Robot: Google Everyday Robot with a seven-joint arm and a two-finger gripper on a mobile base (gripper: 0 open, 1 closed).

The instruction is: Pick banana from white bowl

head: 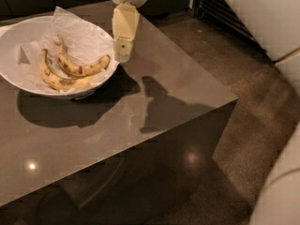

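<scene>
The white bowl (14, 41) stands at the table's far left, lined with crumpled white paper (77, 32). Two bananas lie in it. The speckled banana (79, 68) lies nearer the right rim, with brown spots along it. The paler banana (55, 78) curves in front of it and to its left. My gripper (123, 53) hangs from the top of the view, just right of the bowl's right rim and above the table, apart from both bananas. It holds nothing that I can see.
The dark glossy table (154, 97) ends at a corner on the right (234, 99). Beyond it is brown floor (262, 125). A dark slatted unit (220, 8) stands at the back right. A pale curved shape (281, 191) fills the lower right corner.
</scene>
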